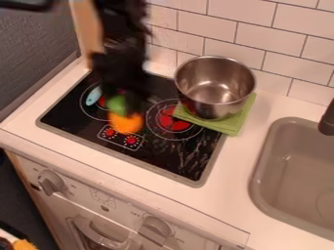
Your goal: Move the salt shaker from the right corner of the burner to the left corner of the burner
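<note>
Salt shaker (127, 123): orange lower part, green upper part, blurred; directly below claw (124, 88), over black stovetop (98, 136). Claw blurred; cannot tell whether spread or pressed together. Just beside claw, small light-blue object (94, 95). Opposite side of claw: steel pot (215, 90) on folded green cloth (229, 128); sink (261, 161) farther out.

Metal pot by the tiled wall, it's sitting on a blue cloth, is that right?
Not quite: the cloth is green, not blue, as the camera view shows. The metal pot does sit on it, by the tiled wall.
</note>
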`<state>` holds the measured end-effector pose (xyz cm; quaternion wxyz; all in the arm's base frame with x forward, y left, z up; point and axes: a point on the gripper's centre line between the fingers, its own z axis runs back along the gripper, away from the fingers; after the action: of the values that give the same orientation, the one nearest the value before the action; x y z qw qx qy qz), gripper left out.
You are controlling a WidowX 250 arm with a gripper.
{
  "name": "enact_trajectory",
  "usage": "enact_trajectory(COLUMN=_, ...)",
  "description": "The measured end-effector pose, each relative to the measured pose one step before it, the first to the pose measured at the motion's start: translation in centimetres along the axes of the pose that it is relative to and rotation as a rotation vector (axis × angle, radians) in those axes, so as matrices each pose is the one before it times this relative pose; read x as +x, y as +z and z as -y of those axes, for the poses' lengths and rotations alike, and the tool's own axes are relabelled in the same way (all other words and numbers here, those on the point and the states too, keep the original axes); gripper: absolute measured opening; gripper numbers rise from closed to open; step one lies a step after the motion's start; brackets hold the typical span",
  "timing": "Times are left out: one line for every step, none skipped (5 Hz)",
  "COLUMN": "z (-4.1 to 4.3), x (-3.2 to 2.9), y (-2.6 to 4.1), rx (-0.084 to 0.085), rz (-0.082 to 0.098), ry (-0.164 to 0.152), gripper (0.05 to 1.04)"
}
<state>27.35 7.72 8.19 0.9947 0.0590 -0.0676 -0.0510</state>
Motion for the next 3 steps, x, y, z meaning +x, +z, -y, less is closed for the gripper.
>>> enact_trajectory(z=-3.803, x=-0.193, y=-2.225, rx=0.0535, rz=-0.0622, ry=0.0685, gripper=0.604)
enact_trajectory(z=-4.713, x=-0.285, y=-3.552, rx=0.0115, rz=-0.0883, ry=0.0712, gripper=0.604)
enact_trajectory(z=-4.159, x=1.418, y=-0.899, rx=0.0057, rz=0.0059, ry=0.0423, gripper=0.604)
